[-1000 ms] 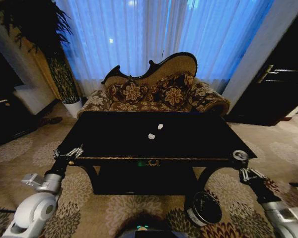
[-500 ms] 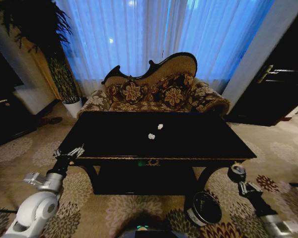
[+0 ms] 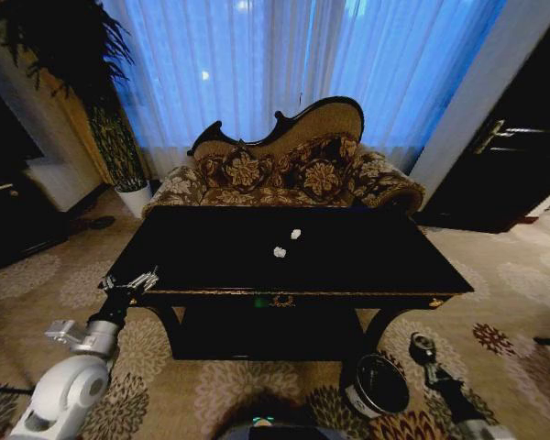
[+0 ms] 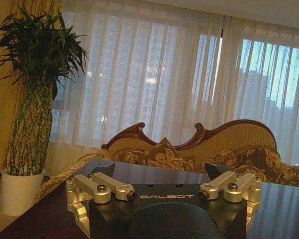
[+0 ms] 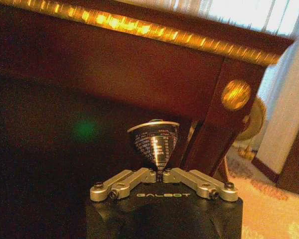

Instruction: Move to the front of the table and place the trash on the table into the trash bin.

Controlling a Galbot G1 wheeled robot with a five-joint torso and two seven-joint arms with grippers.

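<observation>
At the table's front left corner, the left gripper (image 3: 128,285) hovers a little above the gold-trimmed edge, its fingers (image 4: 103,187) spread wide with nothing between them. In the left wrist view it faces across the glossy top toward a floral sofa (image 4: 229,149), white curtains (image 4: 154,79) and a tall potted plant (image 4: 35,99) at the left end of the room.

The black table (image 3: 202,261) stands before the robot, its front edge bearing a gold ornament (image 3: 281,299) at the middle. Two white crumpled paper bits lie near the middle of the top: one (image 3: 280,251) closer to the front edge, the other (image 3: 296,234) just behind it and slightly right, apart from each other.

On the patterned carpet (image 3: 192,385) below the table's front right leg stands the trash bin (image 3: 376,385), black with a shiny rim. Just right of the bin and a little above its rim level, the right gripper (image 3: 423,351) is clamped on a small dark can (image 5: 156,143) with white print on its side and a pale top. In the right wrist view the can stands upright between the closed fingers (image 5: 134,178), below the table's gold trim and beside the leg with a round gold stud (image 5: 235,94).
</observation>
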